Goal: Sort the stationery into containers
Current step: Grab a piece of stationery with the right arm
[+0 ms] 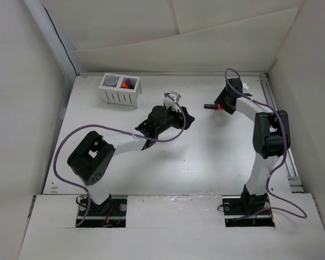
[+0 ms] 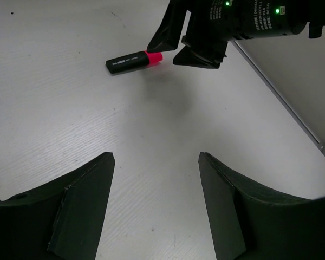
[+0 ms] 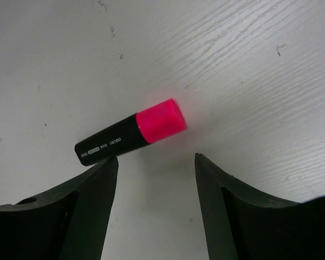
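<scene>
Top view: the white organiser [image 1: 121,91] sits far left on the tabletop [image 1: 206,162]. Both compartments hold something: a round pale-purplish piece [image 1: 112,81] in the view-left one and an orange-and-purple piece [image 1: 130,83] in the view-right one. Too small to tell more. One highlighter [image 1: 212,106], black body with a pink cap, lies loose and well apart from the organiser. The right gripper [image 1: 223,103] hangs over its pink end.

Left wrist view: the left gripper [image 2: 156,157] is partly open with nothing between the fingers. It looks at the highlighter from a way off.

Right wrist view: the right gripper is spread and empty. The highlighter lies flat just ahead of the tips, skewed across the gap. Can't tell if the black end touches a finger.

My read: mostly sorted. The highlighter is the only loose item I see. Left to do: grasp, carry across, drop in a compartment.
</scene>
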